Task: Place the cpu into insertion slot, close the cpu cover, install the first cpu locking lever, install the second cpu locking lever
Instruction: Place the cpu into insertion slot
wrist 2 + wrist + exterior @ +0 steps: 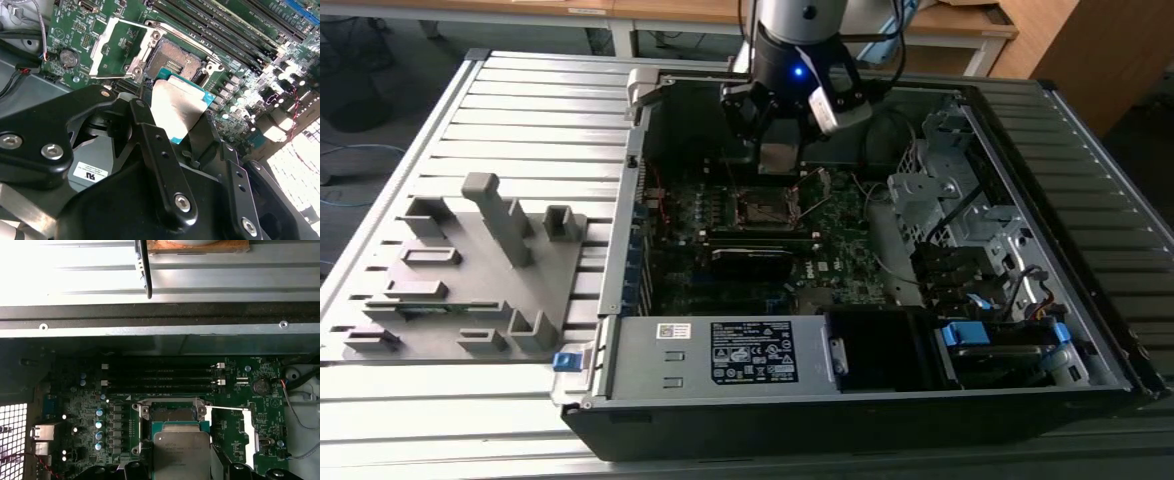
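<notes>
Gripper (778,150) is positioned inside the open computer case (854,400), above the motherboard (720,270) and just behind the insertion slot (765,208) as seen in the exterior view.

The jaws are closed on the cpu (176,107): in the second wrist view it is clamped by its edges between two black fingers (150,140), silvery face exposed. In the first wrist view the cpu (181,455) is seen overlapping the near edge of the insertion slot (167,412). Contact with the slot cannot be told.

The insertion slot (174,59) is uncovered, dark centre exposed. The cpu cover (145,45) is swung open and lies beside the slot, with green board visible through its window.

The long black memory slots (160,377) run past the far side of the socket from the cpu. A coin cell (68,58) is mounted near the open cover.

The case is set on a slatted metal tabletop (520,110). A grey fixture tray (454,290) is placed beside the case, on the exterior view's left.
</notes>
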`<state>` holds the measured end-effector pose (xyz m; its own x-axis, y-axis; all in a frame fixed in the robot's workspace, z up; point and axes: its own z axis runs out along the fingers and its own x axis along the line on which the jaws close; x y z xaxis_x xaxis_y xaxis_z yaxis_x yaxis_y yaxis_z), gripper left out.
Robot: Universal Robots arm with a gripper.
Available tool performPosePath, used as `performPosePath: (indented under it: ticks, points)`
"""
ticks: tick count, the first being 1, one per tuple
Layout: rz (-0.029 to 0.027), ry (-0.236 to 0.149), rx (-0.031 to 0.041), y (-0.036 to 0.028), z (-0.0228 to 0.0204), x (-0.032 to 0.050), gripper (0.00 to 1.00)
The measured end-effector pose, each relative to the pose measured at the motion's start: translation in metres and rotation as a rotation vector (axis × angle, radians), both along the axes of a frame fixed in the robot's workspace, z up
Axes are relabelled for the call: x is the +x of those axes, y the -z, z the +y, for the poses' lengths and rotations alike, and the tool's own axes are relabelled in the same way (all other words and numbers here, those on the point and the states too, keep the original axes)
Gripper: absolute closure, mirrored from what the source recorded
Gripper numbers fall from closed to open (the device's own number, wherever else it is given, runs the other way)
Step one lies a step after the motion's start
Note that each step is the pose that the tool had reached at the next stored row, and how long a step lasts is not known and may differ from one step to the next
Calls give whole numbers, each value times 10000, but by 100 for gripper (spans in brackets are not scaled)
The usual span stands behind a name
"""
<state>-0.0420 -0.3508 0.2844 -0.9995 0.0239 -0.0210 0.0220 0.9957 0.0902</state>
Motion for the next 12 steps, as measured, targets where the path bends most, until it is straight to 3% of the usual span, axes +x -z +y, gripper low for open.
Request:
performPosePath:
  ticks: [8,12]
  points:
    - [0,0,0,6,0,0,46]
    - [-11,1,1,46,0,-2,46]
